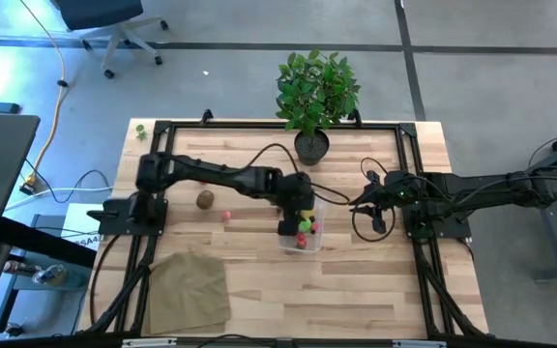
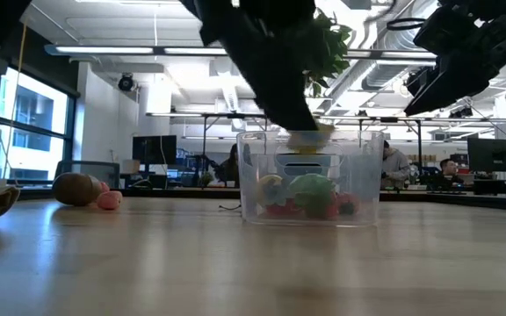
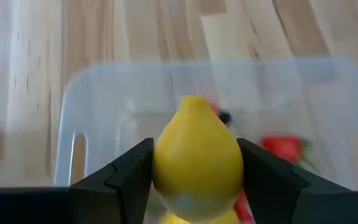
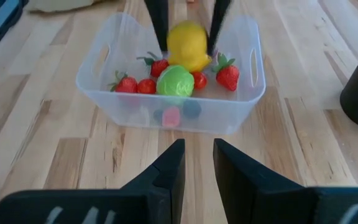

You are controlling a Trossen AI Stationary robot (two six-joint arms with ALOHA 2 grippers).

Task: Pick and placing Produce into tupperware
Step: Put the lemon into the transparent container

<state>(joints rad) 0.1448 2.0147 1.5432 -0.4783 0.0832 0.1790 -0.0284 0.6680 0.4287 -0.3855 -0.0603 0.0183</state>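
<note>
The clear tupperware [image 1: 315,235] stands mid-table and holds several small red pieces [image 4: 146,85], a green one [image 4: 174,81] and others. A yellow lemon [image 3: 197,155] hangs at about its rim height [image 2: 310,137], with my left gripper [image 1: 304,217] shut on it. A brown piece [image 1: 205,200] and a pink-red one [image 1: 227,217] lie on the table left of the container. My right gripper [image 4: 194,168] waits to the container's right, slightly open, with nothing between its fingers. My left gripper pinches the lemon between its two fingers, one on each side of the widest part [image 3: 161,167]. The fingers [image 4: 159,25] slant down from the table's left. The lemon's pointed end [image 3: 193,101] faces away from the wrist. The lemon hangs over the tupperware's inside, above the pieces there.
A potted leafy plant [image 1: 315,92] stands at the far edge, just behind the container. A tan cloth [image 1: 190,288] lies at the near left. Bare wooden table spreads in front of the tupperware [image 1: 356,290].
</note>
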